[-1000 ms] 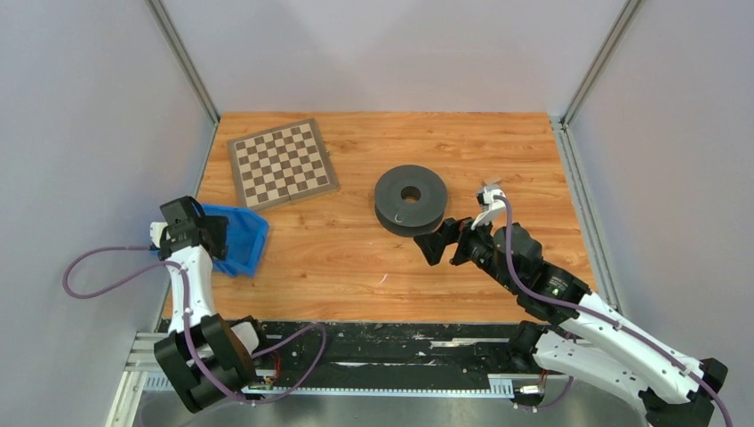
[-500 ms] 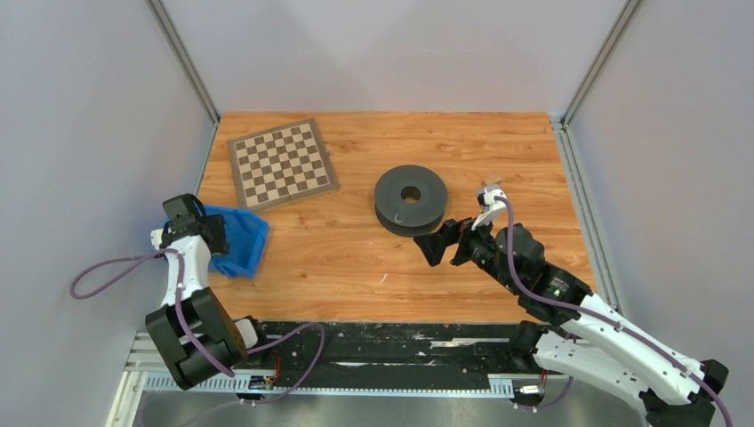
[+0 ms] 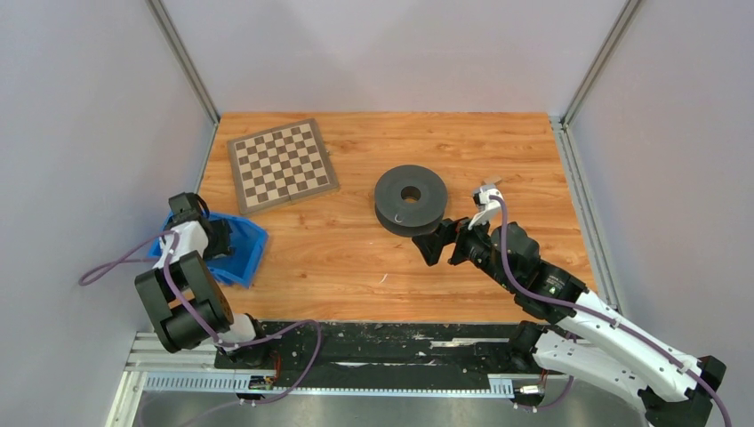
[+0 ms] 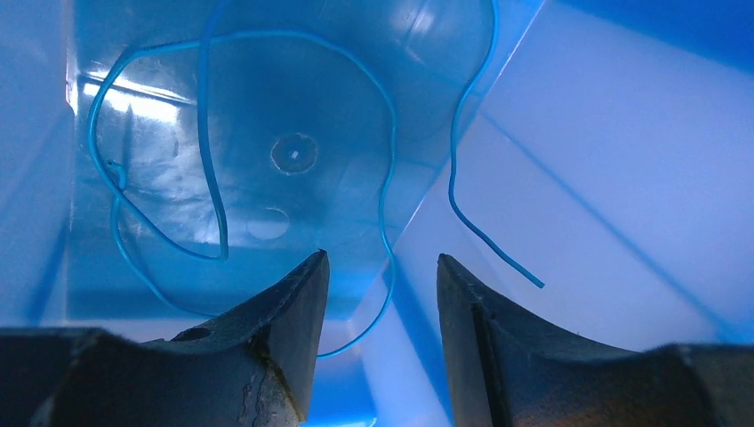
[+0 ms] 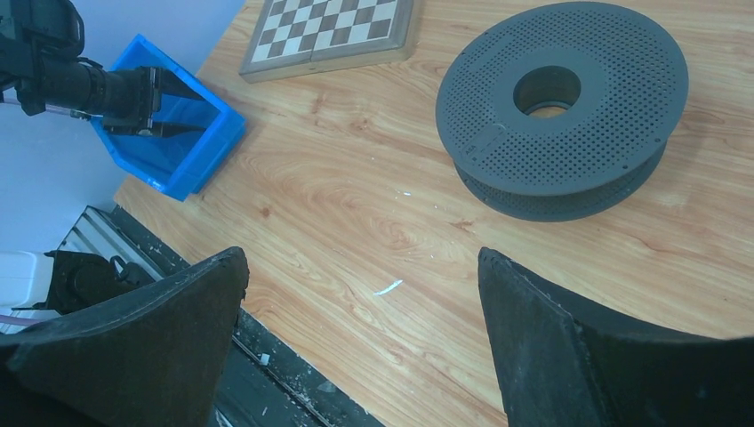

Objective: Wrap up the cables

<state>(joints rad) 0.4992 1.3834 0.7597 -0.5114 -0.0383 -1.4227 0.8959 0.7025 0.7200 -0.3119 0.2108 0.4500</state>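
The cables (image 4: 204,133) lie in loose loops on the floor of a blue bin (image 3: 252,245) at the worktop's (image 3: 356,258) left edge, with one free end resting against a side wall. We see the left gripper (image 4: 381,258) reach inside from a folded arm, jaws parted, a strand showing between them. The right gripper (image 5: 360,258), its arm outstretched, hovers with jaws wide apart near the grey spool (image 3: 410,200).
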